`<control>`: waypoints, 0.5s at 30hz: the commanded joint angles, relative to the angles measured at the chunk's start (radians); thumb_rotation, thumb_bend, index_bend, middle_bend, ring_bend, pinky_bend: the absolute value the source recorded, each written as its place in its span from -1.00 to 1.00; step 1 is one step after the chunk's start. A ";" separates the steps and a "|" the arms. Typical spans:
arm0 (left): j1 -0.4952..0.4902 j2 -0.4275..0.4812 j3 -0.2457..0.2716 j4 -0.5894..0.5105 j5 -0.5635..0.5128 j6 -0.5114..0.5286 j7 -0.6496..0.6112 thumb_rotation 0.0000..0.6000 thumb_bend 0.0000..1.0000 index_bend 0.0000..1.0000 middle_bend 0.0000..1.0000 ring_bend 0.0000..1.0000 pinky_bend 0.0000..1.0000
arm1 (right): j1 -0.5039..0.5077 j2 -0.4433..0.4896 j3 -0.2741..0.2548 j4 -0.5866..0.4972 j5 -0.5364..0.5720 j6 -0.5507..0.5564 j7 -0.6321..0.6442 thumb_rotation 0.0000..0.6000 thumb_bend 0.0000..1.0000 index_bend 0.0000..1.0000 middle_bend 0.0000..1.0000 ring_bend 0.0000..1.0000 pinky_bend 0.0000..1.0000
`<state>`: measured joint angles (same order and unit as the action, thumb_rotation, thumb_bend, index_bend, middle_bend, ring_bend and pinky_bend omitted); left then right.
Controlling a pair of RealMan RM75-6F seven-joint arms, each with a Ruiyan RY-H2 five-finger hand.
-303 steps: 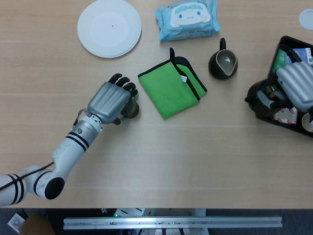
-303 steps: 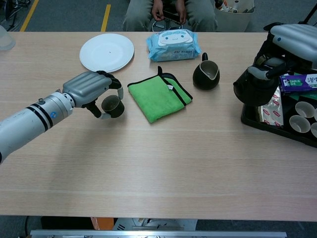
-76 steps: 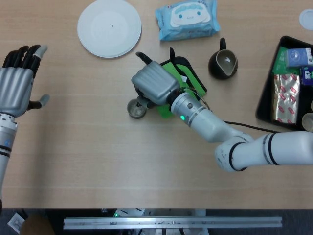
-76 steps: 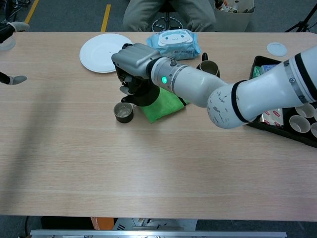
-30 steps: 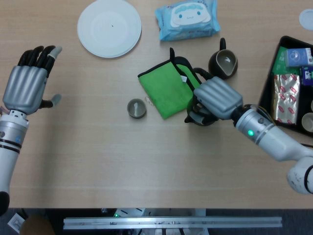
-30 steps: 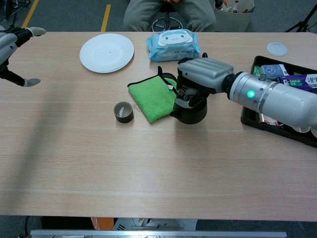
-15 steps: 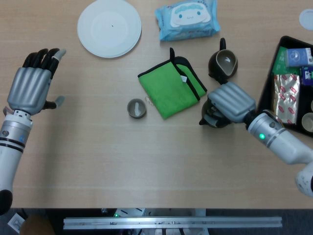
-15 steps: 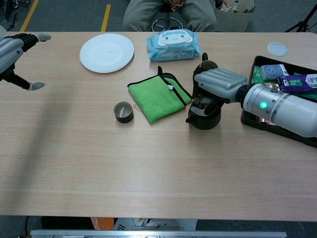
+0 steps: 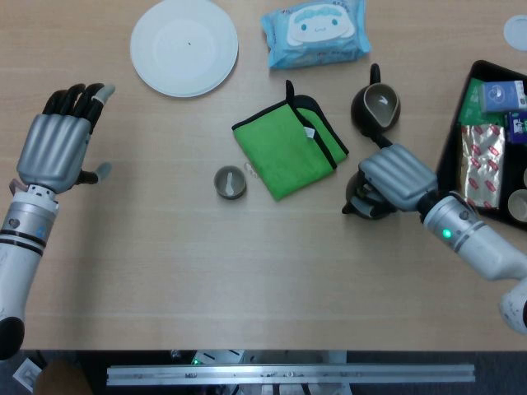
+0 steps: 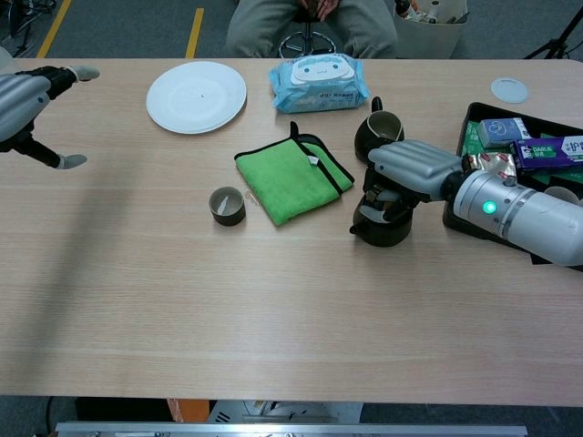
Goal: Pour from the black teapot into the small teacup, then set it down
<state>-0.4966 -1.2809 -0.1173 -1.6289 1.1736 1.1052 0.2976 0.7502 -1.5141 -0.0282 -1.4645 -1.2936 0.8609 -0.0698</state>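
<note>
Head view is showing the right hand gripping the black teapot from above, fingers wrapped over its top, the pot sitting low on the table just below a dark pitcher; the hold looks meant to keep the pot level while it is being set down. The small teacup is standing apart to the left, beside the green cloth, with a few drops lying just beside it. The left hand is hovering well clear at the far left, fingers spread and holding nothing, apparently parked out of the way. Chest view is showing the right hand clasping the black teapot, whose base appears to be meeting the table, though contact cannot be confirmed. The black tray is lying close on the right and the dark pitcher just behind, so withdrawing upward or toward the open near side looks safest. The left hand is showing at the far left edge.
</note>
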 commanded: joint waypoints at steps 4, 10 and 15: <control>-0.004 -0.003 0.000 0.001 -0.004 -0.003 0.007 1.00 -0.59 -0.99 -0.82 -0.85 -0.75 | -0.019 -0.018 0.003 0.031 -0.032 0.001 0.046 0.83 -0.27 1.00 0.94 0.74 -0.93; -0.008 -0.005 -0.001 0.001 -0.010 -0.008 0.012 1.00 -0.59 -0.99 -0.82 -0.85 -0.75 | -0.030 -0.023 0.009 0.048 -0.052 -0.006 0.083 0.83 -0.26 1.00 0.87 0.69 -0.93; -0.011 -0.006 -0.001 0.000 -0.013 -0.009 0.017 1.00 -0.59 -0.99 -0.82 -0.85 -0.75 | -0.031 -0.017 0.016 0.048 -0.062 -0.018 0.105 0.83 -0.26 0.99 0.79 0.62 -0.96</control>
<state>-0.5077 -1.2865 -0.1181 -1.6289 1.1604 1.0957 0.3142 0.7194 -1.5320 -0.0131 -1.4164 -1.3541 0.8443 0.0334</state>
